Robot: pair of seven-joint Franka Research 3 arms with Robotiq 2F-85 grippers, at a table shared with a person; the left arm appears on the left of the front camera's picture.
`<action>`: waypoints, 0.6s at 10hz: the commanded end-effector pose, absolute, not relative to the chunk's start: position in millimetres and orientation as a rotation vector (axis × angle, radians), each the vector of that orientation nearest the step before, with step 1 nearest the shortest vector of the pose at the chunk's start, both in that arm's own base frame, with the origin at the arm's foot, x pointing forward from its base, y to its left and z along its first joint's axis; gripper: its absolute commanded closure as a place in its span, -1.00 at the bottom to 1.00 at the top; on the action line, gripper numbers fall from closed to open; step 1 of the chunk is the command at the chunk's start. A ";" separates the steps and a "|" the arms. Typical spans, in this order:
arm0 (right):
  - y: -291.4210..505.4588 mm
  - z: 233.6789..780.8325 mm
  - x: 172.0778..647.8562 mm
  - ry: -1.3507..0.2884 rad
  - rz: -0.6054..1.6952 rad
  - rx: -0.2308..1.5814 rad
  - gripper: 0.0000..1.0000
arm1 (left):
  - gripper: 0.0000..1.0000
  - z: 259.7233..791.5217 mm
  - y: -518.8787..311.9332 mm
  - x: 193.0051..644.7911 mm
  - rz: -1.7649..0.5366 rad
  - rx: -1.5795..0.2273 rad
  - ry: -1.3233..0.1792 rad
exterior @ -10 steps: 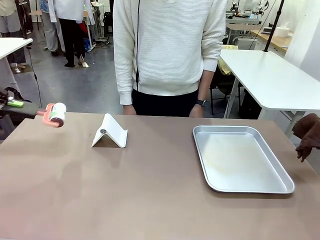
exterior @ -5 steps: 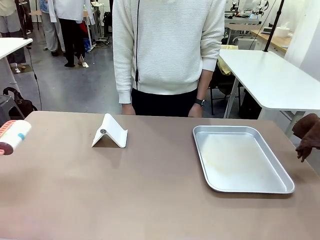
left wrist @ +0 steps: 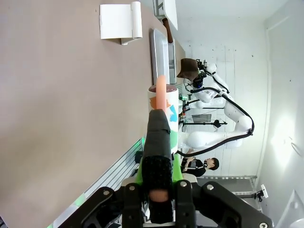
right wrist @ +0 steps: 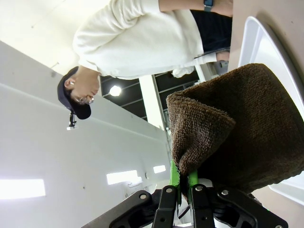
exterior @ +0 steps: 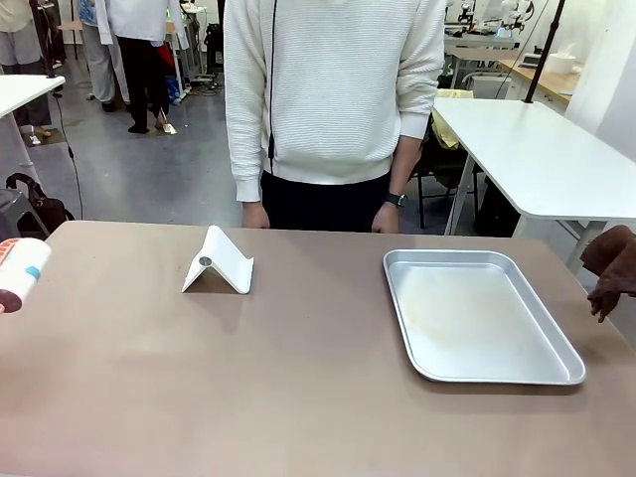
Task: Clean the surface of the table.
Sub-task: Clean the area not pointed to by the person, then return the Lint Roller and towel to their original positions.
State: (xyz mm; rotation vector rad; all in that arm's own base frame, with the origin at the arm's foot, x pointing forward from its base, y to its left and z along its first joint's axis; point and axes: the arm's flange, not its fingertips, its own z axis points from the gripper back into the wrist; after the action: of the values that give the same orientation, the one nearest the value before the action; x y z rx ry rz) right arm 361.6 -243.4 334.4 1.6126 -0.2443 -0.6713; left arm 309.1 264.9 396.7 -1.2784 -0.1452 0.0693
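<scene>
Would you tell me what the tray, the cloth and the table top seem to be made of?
Tray: likely metal, with a shiny silver sheen and rolled rim. Cloth: brown terry-like fabric with a looped, fuzzy pile. Table: matte brown-taupe top without glare, perhaps laminate.

Left black hand [left wrist: 156, 209] w/ green pads, visible screws; right black hand [right wrist: 183, 190] same. Person: white ribbed sweater [exterior: 333, 89], dark trousers, wristwatch [exterior: 397, 201].
</scene>
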 end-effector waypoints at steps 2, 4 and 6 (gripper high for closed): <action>-241.9 340.9 358.3 -0.245 -0.666 1.611 0.85 | 0.55 402.5 265.3 310.1 0.071 -1.269 -0.117; -241.9 340.9 358.3 -0.245 -0.666 1.611 0.85 | 0.55 402.5 265.3 310.1 0.071 -1.269 -0.117; -241.9 340.9 358.3 -0.245 -0.666 1.611 0.85 | 0.55 402.5 265.3 310.1 0.071 -1.269 -0.117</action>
State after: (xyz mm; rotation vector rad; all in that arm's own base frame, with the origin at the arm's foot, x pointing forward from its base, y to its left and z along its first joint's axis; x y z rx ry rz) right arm 361.6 -243.4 334.4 1.6126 -0.2443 -0.6713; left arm 311.6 264.5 398.6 -1.2721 -0.1376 0.0658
